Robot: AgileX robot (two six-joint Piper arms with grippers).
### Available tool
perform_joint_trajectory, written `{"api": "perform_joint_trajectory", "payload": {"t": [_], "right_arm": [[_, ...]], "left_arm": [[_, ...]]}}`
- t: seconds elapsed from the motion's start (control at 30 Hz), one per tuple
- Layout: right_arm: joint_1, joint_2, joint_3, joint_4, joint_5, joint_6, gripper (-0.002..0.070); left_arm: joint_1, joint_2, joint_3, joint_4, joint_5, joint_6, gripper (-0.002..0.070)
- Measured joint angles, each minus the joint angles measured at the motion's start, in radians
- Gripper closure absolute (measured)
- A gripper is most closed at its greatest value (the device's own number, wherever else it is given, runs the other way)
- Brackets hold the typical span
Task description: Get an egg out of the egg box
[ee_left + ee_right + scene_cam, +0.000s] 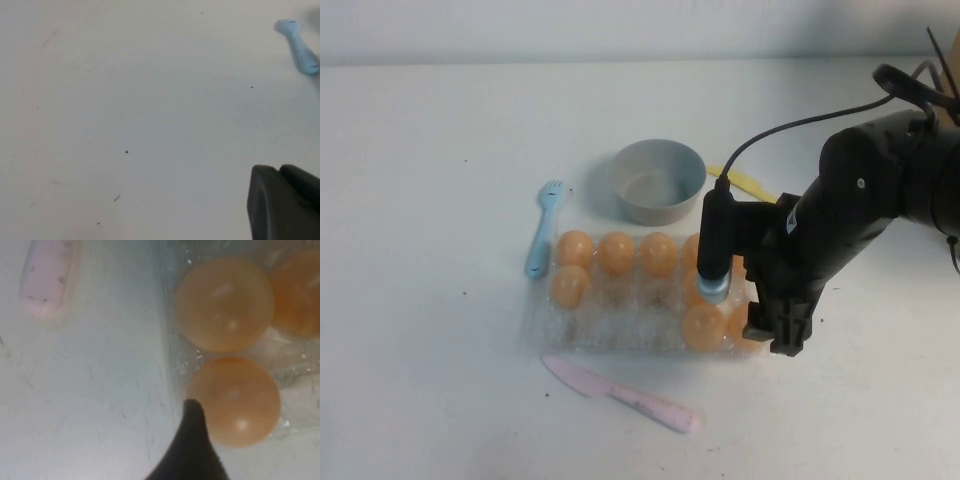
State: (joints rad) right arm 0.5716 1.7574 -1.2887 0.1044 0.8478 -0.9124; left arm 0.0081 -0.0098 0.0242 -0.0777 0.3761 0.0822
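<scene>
On my bench [440, 380] a grey bowl [659, 180] sits behind the egg box [620, 318], a blue fork [542, 228] to its left, a pink knife [620, 394] in front. My right claw [775, 325] hangs over the box's right end, hiding cups there; whether it is open I cannot tell. The egg [233, 400], smooth peach-orange, lies in a corner cup just beside one claw finger [192, 440], which my right wrist view shows. My left claw [285, 202] is over bare bench; it is shut.
</scene>
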Motion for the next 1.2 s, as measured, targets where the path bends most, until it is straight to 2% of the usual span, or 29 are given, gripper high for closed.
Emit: {"api": "perform_joint_trajectory", "payload": {"t": [0.5, 0.67, 0.87, 1.2], "right_arm": [[0.000, 0.064, 0.000, 0.008, -0.018, -0.031, 0.0188], [0.000, 0.081, 0.000, 0.016, -0.022, -0.032, 0.0227], [0.000, 0.086, -0.002, 0.045, -0.043, -0.032, 0.0316], [0.000, 0.086, -0.096, 0.049, 0.059, -0.009, 0.0317]], "left_arm": [[0.000, 0.000, 0.000, 0.000, 0.000, 0.000, 0.0678], [0.000, 0.000, 0.000, 0.000, 0.000, 0.000, 0.0678], [0.000, 0.000, 0.000, 0.000, 0.000, 0.000, 0.0678], [0.000, 0.000, 0.000, 0.000, 0.000, 0.000, 0.0678]]}}
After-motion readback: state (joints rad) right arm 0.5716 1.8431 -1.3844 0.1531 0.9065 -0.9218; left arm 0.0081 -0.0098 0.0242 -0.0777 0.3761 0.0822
